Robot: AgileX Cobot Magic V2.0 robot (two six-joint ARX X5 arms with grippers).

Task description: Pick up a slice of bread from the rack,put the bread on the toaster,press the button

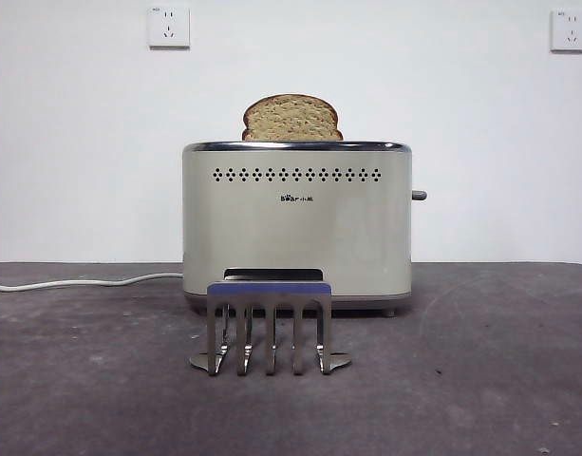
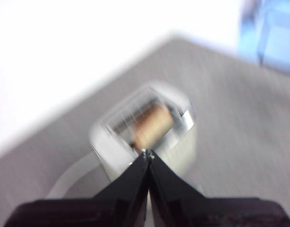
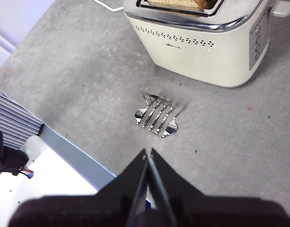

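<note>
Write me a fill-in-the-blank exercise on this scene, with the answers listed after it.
1. The slice of bread stands in the slot of the ____.
2. The rack in front of the toaster holds ____ slices.
3. The jaws of the left gripper and the right gripper are both ____.
4. The button sticks out from the toaster's narrow ____.

Missing words: toaster; no; shut; end

front view low and level, both wrist views high, sharing the toaster (image 1: 296,223)
</note>
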